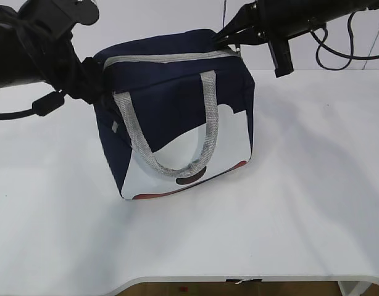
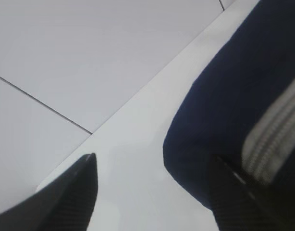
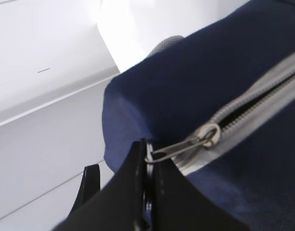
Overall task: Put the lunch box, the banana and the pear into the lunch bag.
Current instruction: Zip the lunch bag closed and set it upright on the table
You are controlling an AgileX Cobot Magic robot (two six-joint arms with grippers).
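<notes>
The lunch bag (image 1: 177, 117) sits slightly above the middle of the exterior frame on the white table (image 1: 300, 203), its white panel and one grey webbing handle (image 1: 171, 132) facing the camera. The grey zipper (image 1: 171, 58) runs along the top edge from upper left to upper right, and that line is the axis the next move depends on. At its right end, in the upper right of the frame, the right gripper (image 3: 148, 159) has its jaws closed on the ring pull (image 3: 181, 146), which stretches taut from the slider toward the fingers in the right wrist view. The teeth beside the slider look meshed, so the zipper appears shut there, and any pull would likely run leftward along the top. The left gripper (image 2: 152, 192) is at the bag's upper-left corner: one finger lies against the navy fabric, the other stands clear over the table, so the jaws are apart and seemingly only bracing the bag. The lunch box, banana and pear are not visible.
</notes>
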